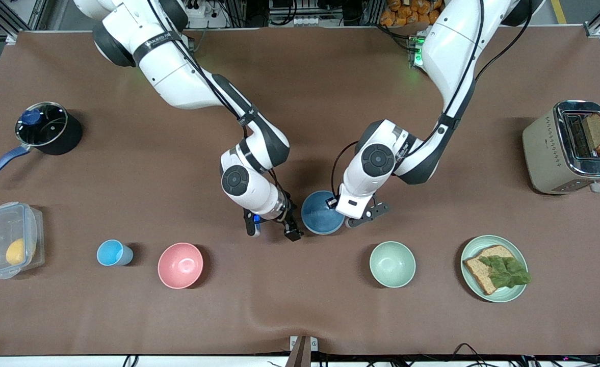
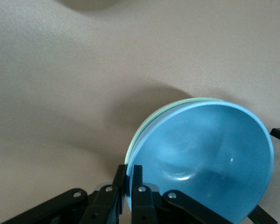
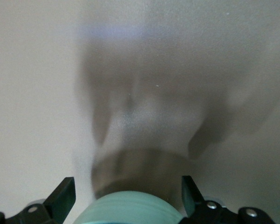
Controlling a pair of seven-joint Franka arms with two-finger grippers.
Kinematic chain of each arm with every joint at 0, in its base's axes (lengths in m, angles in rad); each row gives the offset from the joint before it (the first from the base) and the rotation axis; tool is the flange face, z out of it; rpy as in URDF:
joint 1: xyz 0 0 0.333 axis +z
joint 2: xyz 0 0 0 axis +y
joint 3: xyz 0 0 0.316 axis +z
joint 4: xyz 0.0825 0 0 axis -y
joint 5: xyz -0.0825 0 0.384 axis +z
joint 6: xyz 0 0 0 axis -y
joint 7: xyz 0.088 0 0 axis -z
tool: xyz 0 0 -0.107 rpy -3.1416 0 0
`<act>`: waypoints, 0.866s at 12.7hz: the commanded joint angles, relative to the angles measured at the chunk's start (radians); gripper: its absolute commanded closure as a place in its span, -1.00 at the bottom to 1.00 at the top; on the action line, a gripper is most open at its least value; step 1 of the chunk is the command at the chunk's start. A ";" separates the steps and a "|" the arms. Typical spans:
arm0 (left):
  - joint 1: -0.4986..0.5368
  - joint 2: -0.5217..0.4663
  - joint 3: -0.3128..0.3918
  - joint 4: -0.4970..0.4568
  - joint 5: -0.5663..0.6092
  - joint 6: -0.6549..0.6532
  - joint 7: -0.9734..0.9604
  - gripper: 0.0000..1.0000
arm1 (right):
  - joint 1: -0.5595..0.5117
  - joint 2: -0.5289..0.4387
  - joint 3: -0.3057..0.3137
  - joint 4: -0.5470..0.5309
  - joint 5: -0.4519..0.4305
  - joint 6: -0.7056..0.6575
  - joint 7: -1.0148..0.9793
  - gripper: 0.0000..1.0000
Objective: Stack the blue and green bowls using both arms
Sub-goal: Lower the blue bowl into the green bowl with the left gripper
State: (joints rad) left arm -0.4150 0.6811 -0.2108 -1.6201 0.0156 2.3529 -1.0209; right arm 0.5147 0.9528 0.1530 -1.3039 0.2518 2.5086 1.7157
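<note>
Left pincer (image 1: 353, 216) clamped, right pincer (image 1: 271, 230) agape

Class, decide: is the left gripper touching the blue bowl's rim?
Touching. The left wrist view shows the left gripper shut on the rim of the blue bowl, nested in the green bowl.

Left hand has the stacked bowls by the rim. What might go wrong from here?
1. The left hand pinches the blue bowl and green bowl together at one spot on the rim. The stack looks tilted and may slip or separate.
2. The right hand hangs open close beside the stack, so either arm could knock it when it moves.
</note>
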 commanded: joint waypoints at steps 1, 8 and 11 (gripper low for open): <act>-0.008 0.014 0.004 0.022 -0.040 0.008 -0.013 -0.60 | 0.004 0.009 -0.001 0.002 -0.003 0.021 0.015 -1.00; 0.008 -0.061 0.013 0.031 -0.025 -0.004 -0.001 -1.00 | 0.005 0.009 -0.001 0.002 -0.003 0.023 0.015 -1.00; 0.070 -0.179 0.014 0.029 0.007 -0.087 0.014 -1.00 | 0.005 0.009 -0.001 0.002 -0.003 0.021 0.015 -1.00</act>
State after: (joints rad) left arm -0.3863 0.5991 -0.1966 -1.5666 0.0003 2.3321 -1.0197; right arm 0.5154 0.9547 0.1528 -1.3048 0.2517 2.5103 1.7157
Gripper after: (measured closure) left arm 0.000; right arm 0.000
